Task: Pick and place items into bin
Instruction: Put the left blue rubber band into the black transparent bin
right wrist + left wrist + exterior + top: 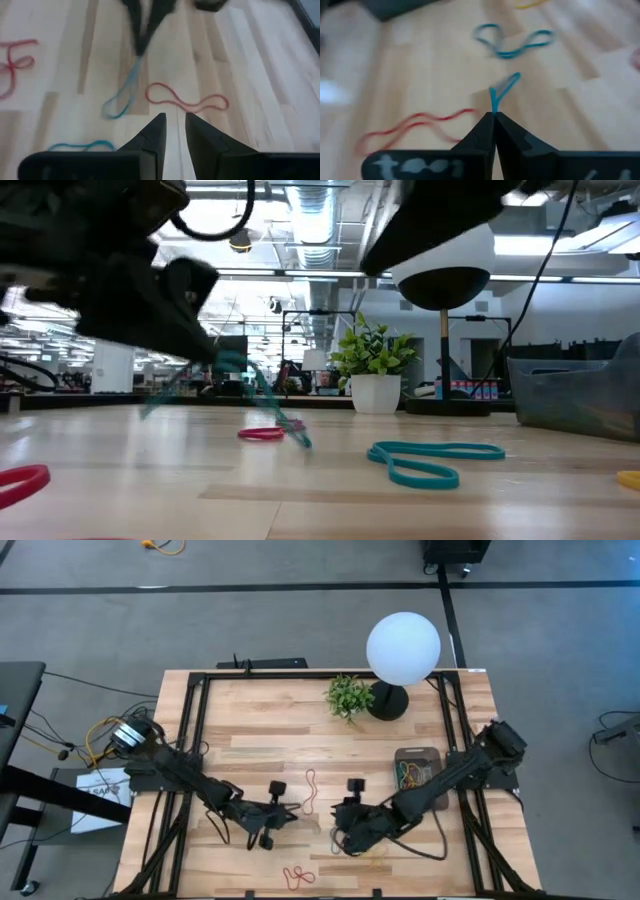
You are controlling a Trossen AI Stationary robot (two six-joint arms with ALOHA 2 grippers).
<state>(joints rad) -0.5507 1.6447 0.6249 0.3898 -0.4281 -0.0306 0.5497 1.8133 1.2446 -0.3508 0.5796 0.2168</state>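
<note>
My left gripper (292, 810) is shut on a blue rubber band (503, 90) just above the wood table, left of centre; it also shows in the right wrist view (144, 30). My right gripper (338, 832) is open and empty, well above the table to the right of the left one, and its fingers (175, 122) point at that band (121, 97). A second blue band (435, 461) and a red band (186, 101) lie flat on the table. The dark bin (418, 768) stands at the right with several bands inside. My left gripper pinches one end of the blue band's loop (493, 106) between its two fingertips. The fingers come slanting down from the table's left. The loop hangs slack below and ahead of the fingertips (262, 395). Whether its lower end touches the table I cannot tell.
A red band (310, 790) lies between the grippers and the table's middle, another red one (298, 877) at the near edge, a yellow one (630, 477) at the right. The potted plant (348, 696) and the globe lamp (401, 650) stand at the back.
</note>
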